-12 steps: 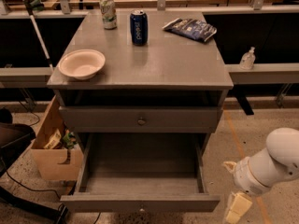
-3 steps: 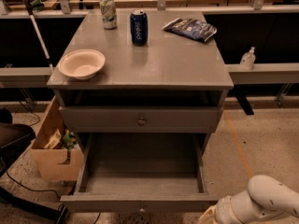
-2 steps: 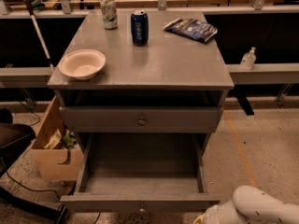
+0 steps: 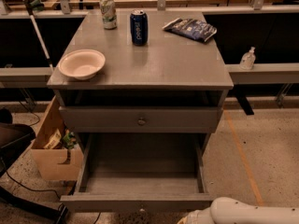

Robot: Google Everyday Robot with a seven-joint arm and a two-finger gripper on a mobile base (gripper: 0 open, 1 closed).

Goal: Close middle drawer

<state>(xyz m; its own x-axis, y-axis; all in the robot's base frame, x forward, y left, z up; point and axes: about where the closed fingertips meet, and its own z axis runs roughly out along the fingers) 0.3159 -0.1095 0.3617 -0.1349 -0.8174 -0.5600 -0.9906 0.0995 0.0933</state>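
Observation:
The middle drawer [image 4: 140, 171] is pulled far out of the grey cabinet, and its inside looks empty. Its flat front [image 4: 135, 202] runs along the bottom of the camera view. The knob is at the frame's lower edge and is barely visible. Above it, the taller-fronted drawer [image 4: 140, 120] with a round knob sits almost shut. My white arm [image 4: 252, 211] enters from the bottom right. My gripper [image 4: 189, 217] is at the bottom edge, in front of the right end of the open drawer's front, mostly cut off by the frame.
On the cabinet top are a pale bowl [image 4: 81, 63], a blue can [image 4: 138, 27], a light can [image 4: 108, 13] and a dark snack bag [image 4: 190, 29]. A cardboard box [image 4: 51, 148] stands on the floor to the left, and a dark chair base [image 4: 18, 171] further left.
My arm has dropped from the right of the drawer to the bottom edge. It has moved left toward the open drawer's front. The drawer has not moved.

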